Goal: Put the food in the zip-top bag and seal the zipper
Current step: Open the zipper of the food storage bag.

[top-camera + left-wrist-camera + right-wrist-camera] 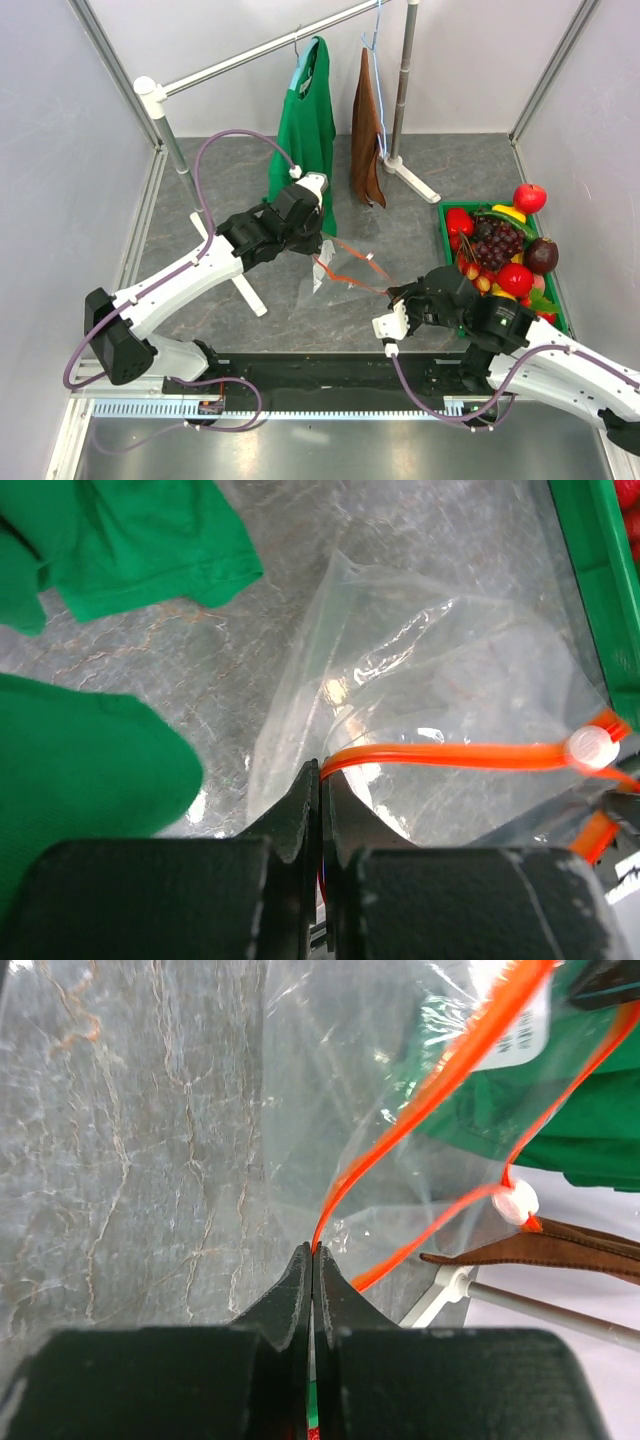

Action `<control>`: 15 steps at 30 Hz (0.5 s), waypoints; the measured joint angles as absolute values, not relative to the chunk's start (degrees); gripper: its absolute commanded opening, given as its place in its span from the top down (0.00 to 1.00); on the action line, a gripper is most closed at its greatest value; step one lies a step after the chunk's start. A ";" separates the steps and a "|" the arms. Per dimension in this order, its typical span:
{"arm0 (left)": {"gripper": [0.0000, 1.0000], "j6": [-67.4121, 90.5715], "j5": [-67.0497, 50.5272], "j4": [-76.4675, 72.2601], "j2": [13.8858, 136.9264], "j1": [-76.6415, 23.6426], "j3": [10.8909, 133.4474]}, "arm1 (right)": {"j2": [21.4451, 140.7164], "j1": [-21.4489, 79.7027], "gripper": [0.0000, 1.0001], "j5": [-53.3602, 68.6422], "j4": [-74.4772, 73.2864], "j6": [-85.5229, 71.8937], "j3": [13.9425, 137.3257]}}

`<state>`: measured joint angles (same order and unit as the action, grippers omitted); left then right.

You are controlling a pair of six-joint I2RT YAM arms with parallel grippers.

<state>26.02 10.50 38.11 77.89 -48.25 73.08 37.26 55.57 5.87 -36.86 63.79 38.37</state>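
The clear zip-top bag (pixel 345 280) hangs open between my two grippers above the table. Its orange-red zipper (pixel 470 755) ends in a small whitish tab (pixel 590 747). My left gripper (pixel 325 770) is shut on one side of the zipper strip. My right gripper (pixel 313 1252) is shut on the other side of the strip (pixel 400 1130); the tab shows there too (pixel 515 1201). The bag looks empty. The food (pixel 505 250), a red apple, a maroon fruit, dark grapes and others, lies in a green tray (pixel 443 222) at the right.
A clothes rack (pixel 250 55) spans the back, with a green shirt (pixel 305 125) and a brown cloth (pixel 367 130) hanging from it. Its white foot (pixel 415 180) and leg (pixel 240 290) rest on the grey table. The green shirt fills the left wrist view's left side (pixel 90 770).
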 measured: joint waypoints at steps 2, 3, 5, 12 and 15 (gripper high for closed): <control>0.98 27.03 11.64 38.24 77.89 -48.23 73.08 | 37.45 55.31 0.93 5.32 -34.98 64.31 36.64; 0.98 27.57 12.16 38.52 77.89 -48.23 73.08 | 37.65 55.16 0.91 5.04 -33.98 64.40 35.86; 0.98 28.40 13.21 38.92 78.02 -48.25 73.06 | 38.52 54.89 0.80 4.58 -32.58 63.83 35.44; 0.98 30.98 14.74 39.07 85.38 -46.44 74.56 | 43.03 54.85 0.26 4.05 -31.90 55.18 38.83; 0.98 31.92 14.63 39.18 89.36 -45.60 75.72 | 43.33 54.85 0.13 4.05 -33.23 50.37 43.46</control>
<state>31.92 14.63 39.18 89.36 -45.60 75.72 43.33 54.85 4.05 -33.23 50.37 43.46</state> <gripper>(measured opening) 0.025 0.763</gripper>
